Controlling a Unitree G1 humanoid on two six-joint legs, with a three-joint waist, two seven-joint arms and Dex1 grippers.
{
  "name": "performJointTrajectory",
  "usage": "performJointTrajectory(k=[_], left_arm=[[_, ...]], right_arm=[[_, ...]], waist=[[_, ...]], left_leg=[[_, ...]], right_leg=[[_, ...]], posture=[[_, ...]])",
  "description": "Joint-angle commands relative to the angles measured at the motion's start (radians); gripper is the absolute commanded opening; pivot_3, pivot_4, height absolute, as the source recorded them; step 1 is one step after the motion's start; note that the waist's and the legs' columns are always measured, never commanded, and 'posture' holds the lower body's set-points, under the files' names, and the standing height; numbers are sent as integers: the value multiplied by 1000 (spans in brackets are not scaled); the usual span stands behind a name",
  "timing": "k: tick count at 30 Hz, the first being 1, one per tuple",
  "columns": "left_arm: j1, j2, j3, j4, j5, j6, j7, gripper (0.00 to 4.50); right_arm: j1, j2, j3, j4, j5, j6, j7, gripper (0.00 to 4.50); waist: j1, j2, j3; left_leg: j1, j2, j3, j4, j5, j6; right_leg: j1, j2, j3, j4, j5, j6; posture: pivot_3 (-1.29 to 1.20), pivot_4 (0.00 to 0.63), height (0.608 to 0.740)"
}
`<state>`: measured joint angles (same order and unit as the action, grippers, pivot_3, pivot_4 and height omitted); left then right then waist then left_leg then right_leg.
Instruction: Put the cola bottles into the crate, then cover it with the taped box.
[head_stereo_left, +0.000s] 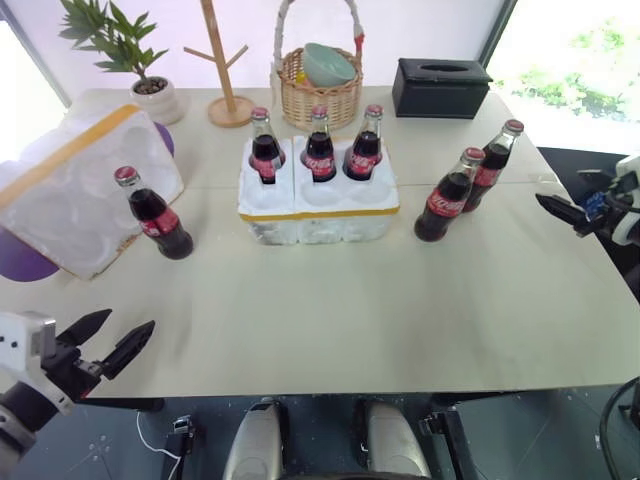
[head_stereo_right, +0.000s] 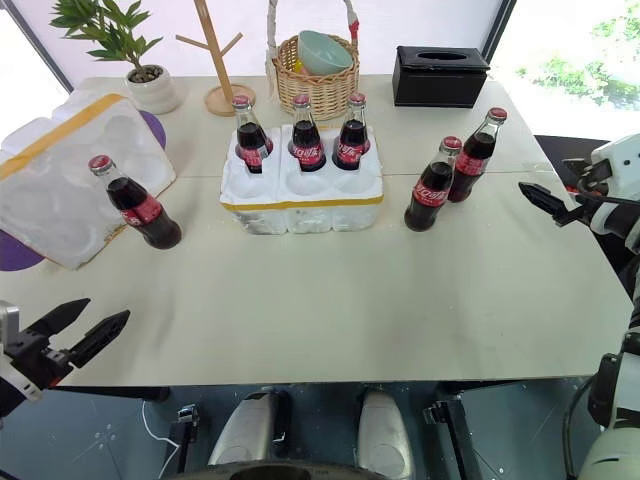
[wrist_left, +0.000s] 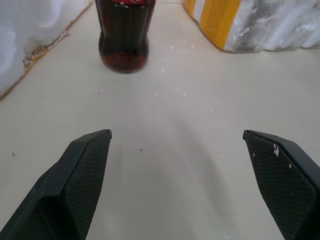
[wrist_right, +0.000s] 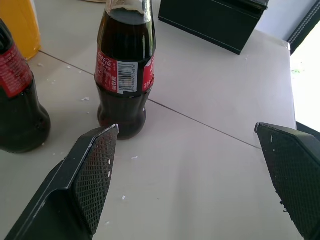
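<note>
The crate (head_stereo_left: 318, 212) stands mid-table with three cola bottles (head_stereo_left: 320, 148) upright in its back row of wells; the front wells are bare. Two more bottles (head_stereo_left: 446, 198) stand on the table just right of it, and one bottle (head_stereo_left: 152, 215) stands to its left, in front of the taped box (head_stereo_left: 70, 190), which lies tilted at the left edge. My left gripper (head_stereo_left: 130, 322) is open at the near left corner, pointing toward that left bottle (wrist_left: 124, 35). My right gripper (head_stereo_right: 545, 180) is open at the right edge, facing the right pair (wrist_right: 124, 75).
Along the back stand a potted plant (head_stereo_left: 150, 90), a wooden mug tree (head_stereo_left: 225, 70), a wicker basket (head_stereo_left: 320, 95) holding a bowl, and a black tissue box (head_stereo_left: 440, 88). A purple mat (head_stereo_left: 25, 262) lies under the taped box.
</note>
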<state>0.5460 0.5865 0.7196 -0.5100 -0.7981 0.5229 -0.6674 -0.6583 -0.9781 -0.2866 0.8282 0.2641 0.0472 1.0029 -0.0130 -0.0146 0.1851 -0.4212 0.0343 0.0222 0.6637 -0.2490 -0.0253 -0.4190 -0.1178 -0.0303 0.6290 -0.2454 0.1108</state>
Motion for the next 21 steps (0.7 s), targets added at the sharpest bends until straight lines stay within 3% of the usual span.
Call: performJointTrajectory(k=[1,6,10,21], left_arm=[[-44,10,32,4,-45,8,19,4422],[-151,56,29,24,-47,32,62,4422],[-321,94,-7,114,-2,25,134,4422],[-663,93,-230,378,197,-65,148,4422]], right_arm=[[13,-35,-35,-100,56,62,67,4500],[86,-114,-79,-393,214,340,221,4500],[189,-170,-158,-703,398,598,277,4500],[315,-173,-362,-1176,747,937,166,4500]], waist=[[1,0,0],[4,3,1],[9,3,1],[25,2,0]], left_leg=[[0,0,0,0,0,0],[0,0,0,0,0,0],[0,0,-1,0,0,0],[1,0,0,0,0,0]], right_leg=[[0,0,0,0,0,0],[0,0,0,1,0,1],[0,0,0,1,1,1],[1,0,0,1,2,4]], posture=[[0,150,736],[0,150,736],[0,150,736],[0,150,736]])
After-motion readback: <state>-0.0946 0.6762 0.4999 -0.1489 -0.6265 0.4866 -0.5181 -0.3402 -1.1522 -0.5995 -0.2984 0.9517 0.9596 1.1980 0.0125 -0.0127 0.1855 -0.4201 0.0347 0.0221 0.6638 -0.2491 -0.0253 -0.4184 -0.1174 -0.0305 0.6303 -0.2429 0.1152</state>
